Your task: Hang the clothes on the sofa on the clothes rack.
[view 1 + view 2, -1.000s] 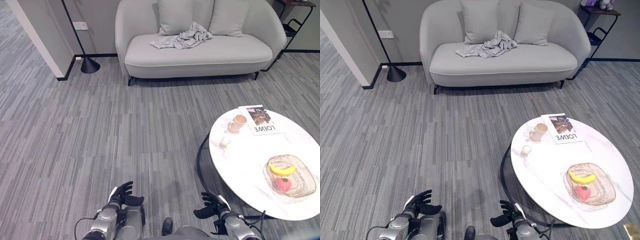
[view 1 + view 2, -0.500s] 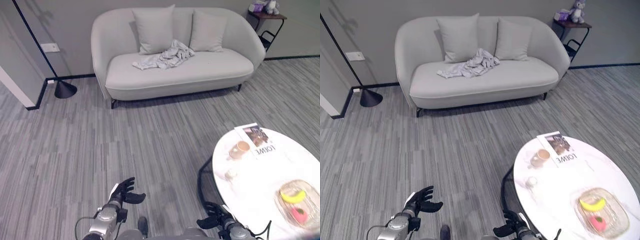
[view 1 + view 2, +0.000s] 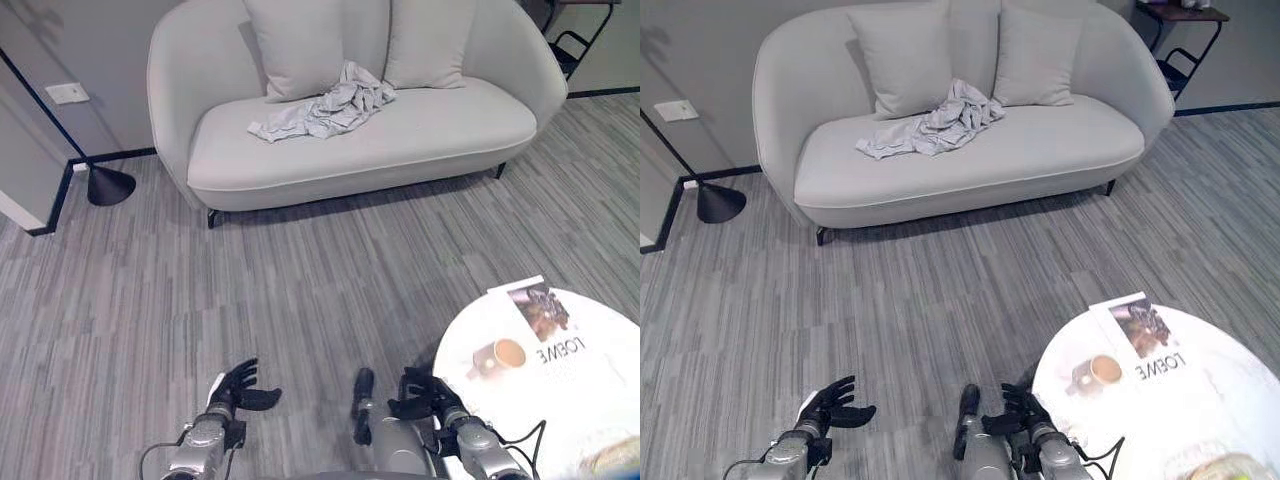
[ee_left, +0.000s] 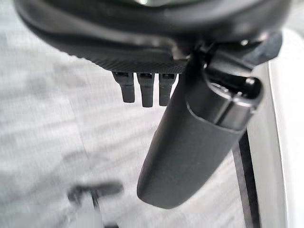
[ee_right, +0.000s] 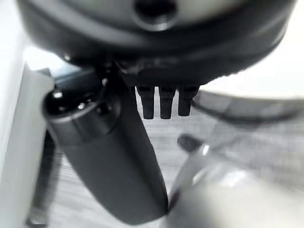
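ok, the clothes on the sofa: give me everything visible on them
The clothes are a crumpled heap of light grey fabric, thin and soft by the look, with many folds. The heap lies on the seat cushion of the pale grey sofa, left of its middle, bunched highest where it leans against the two back pillows and trailing out flat toward the robot's left. How many garments it holds cannot be told. Neither hand touches it: the left hand and right hand hang open, low, well short of the sofa.
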You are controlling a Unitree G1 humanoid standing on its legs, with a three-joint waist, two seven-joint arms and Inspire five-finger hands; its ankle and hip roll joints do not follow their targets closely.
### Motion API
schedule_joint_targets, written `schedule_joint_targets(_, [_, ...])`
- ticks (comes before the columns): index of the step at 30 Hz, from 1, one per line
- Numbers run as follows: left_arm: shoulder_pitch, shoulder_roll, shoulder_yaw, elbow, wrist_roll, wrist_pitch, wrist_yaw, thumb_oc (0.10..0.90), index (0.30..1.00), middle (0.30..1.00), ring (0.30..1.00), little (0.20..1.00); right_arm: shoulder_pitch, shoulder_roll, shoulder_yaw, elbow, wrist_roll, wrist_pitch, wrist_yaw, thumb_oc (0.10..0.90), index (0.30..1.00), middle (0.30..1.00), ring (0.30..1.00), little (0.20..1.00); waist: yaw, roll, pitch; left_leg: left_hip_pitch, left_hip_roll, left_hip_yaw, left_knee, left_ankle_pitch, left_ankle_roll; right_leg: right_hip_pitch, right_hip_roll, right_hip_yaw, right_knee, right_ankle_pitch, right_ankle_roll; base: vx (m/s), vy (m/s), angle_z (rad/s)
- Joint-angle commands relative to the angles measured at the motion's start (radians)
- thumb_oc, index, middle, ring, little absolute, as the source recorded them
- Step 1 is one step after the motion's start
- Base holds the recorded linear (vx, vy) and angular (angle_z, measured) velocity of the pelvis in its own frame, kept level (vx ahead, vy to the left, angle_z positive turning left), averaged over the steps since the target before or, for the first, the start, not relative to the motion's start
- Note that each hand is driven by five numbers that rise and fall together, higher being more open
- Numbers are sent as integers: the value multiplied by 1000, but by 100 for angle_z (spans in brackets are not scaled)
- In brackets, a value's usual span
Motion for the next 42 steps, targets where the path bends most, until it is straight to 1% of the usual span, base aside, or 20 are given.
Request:
schedule_joint_targets(1, [-15,59,-12,-147,-62,-51,-34,800,900,900,900,900,3,-57,15,-87,36,-52,-5,800,900,900,900,900,-4,-9,-2,-115,-25,25,278,239,36,135,17,42,-155,-5,-10,706,-617,-19])
schedule_joint_targets(2, [-5,58,-8,-146,-71,-40,-33,800,900,900,900,900,-12,-73,11,-71,50,-49,-16,800,900,900,900,900,23,-20,26,-208,7,65,497,256,42,215,44,51,-155,-62,-57,343,-294,-17])
schedule_joint_targets(4, [-7,54,1,-141,-84,-37,-25,800,900,900,900,900,-26,-72,16,-61,53,-45,-19,800,900,900,900,900,38,-27,33,-277,4,86,534,219,51,239,46,63,-155,-88,-61,493,-282,-38])
schedule_joint_targets(7, [7,43,14,-156,-104,-49,-18,800,900,900,900,900,-30,-75,24,-77,50,-47,-13,800,900,900,900,900,93,-36,23,-431,-17,136,264,165,64,336,45,104,-155,-161,-42,679,-98,-39])
schedule_joint_targets(10, [16,48,22,-181,-89,-48,-18,800,900,900,900,900,-35,-80,30,-72,35,-59,-17,800,900,900,900,900,119,-16,8,-421,-29,191,-248,227,55,421,52,87,-155,-223,-9,615,67,-42])
schedule_joint_targets(14, [23,42,60,-153,-92,-48,-7,800,900,900,900,900,-48,-74,42,-61,-3,-54,-11,800,900,900,900,900,130,-19,-22,-463,-8,293,-400,248,45,523,44,115,-155,-250,17,679,83,-15])
schedule_joint_targets(17, [46,46,74,-152,-89,-49,-9,800,900,900,900,900,-37,-61,51,-60,-29,-52,7,800,900,900,900,900,153,-23,-55,-438,-31,272,-400,300,62,550,21,144,-116,-250,35,747,142,-55])
schedule_joint_targets(18, [41,49,74,-137,-84,-47,-5,800,900,900,900,900,-31,-45,55,-31,-34,-55,10,800,900,900,900,900,176,-62,-90,-416,-91,267,-387,292,100,529,-46,147,27,-129,94,670,160,-69])
schedule_joint_targets(20, [31,54,72,-135,-86,-45,-6,800,900,900,900,900,-28,-34,57,-15,-26,-55,13,800,900,900,900,900,175,-78,-81,-361,-139,265,-374,236,141,439,-91,163,292,66,147,595,165,-43])
schedule_joint_targets(21, [31,54,72,-135,-86,-45,-6,800,900,900,900,900,-28,-34,57,-15,-26,-55,13,800,900,900,900,900,176,-79,-82,-361,-140,266,-374,236,142,438,-92,165,293,65,147,498,159,0])
schedule_joint_targets(22, [12,73,58,-140,-81,-46,-7,800,900,900,900,900,-25,-26,54,-30,-26,-54,14,800,900,900,900,900,150,-66,-57,-276,-165,246,-385,177,182,320,-116,163,534,175,139,499,140,17])
schedule_joint_targets(25, [-8,85,40,-151,-66,-39,-4,800,900,900,900,900,-23,-21,36,-44,-15,-47,8,800,900,900,900,900,124,-43,-41,-190,-167,220,-400,128,201,212,-187,106,616,116,109,502,81,60])
schedule_joint_targets(27, [-28,97,26,-187,-66,-47,-3,800,900,900,900,900,-5,-29,20,-86,0,-46,9,800,900,900,900,900,83,-13,-24,-105,-158,186,-400,67,184,145,-250,-25,389,4,70,559,-119,63])
schedule_joint_targets(29, [-28,101,22,-208,-62,-47,-2,800,900,900,900,900,3,-35,12,-91,-4,-43,7,800,900,900,900,900,72,-10,-21,-81,-155,169,-400,47,169,139,-247,-54,271,2,79,442,-210,68])
schedule_joint_targets(32, [-44,99,44,-216,-56,-54,8,800,900,900,900,900,8,-25,-3,-91,11,-35,8,800,900,900,900,900,44,-24,-5,-12,-135,141,-400,-10,121,107,-181,19,-129,37,129,538,-380,48])
schedule_joint_targets(33, [-50,92,55,-217,-51,-64,14,800,900,900,900,900,5,-20,2,-88,-3,-32,11,800,900,900,900,900,40,-32,2,30,-119,133,-400,-34,98,41,-173,80,-155,45,162,604,-436,30])
schedule_joint_targets(37, [-28,80,62,-249,-70,-72,10,800,900,900,900,900,11,-32,8,-78,-15,-32,16,800,900,900,900,900,45,-37,-1,63,-77,66,-328,-43,73,81,-146,105,-155,60,140,414,-368,57])
schedule_joint_targets(39, [-15,73,57,-270,-84,-72,16,800,900,900,900,900,1,-51,18,-59,-28,-33,18,800,900,900,900,900,40,-31,5,8,-32,37,-150,38,50,112,-115,112,-125,52,94,353,-545,79])
schedule_joint_targets(40, [-12,69,48,-299,-110,-67,8,800,900,900,900,900,-2,-74,14,-79,-11,-44,1,800,900,900,900,900,45,-44,26,-140,-3,9,136,133,59,165,-91,91,-129,13,44,190,-467,70])
schedule_joint_targets(42, [-22,71,37,-320,-102,-57,18,800,900,900,900,900,-7,-101,-5,-92,-1,-36,-19,800,900,900,900,900,58,-55,51,-248,4,44,254,146,72,234,-64,75,-151,-29,9,271,-440,29])
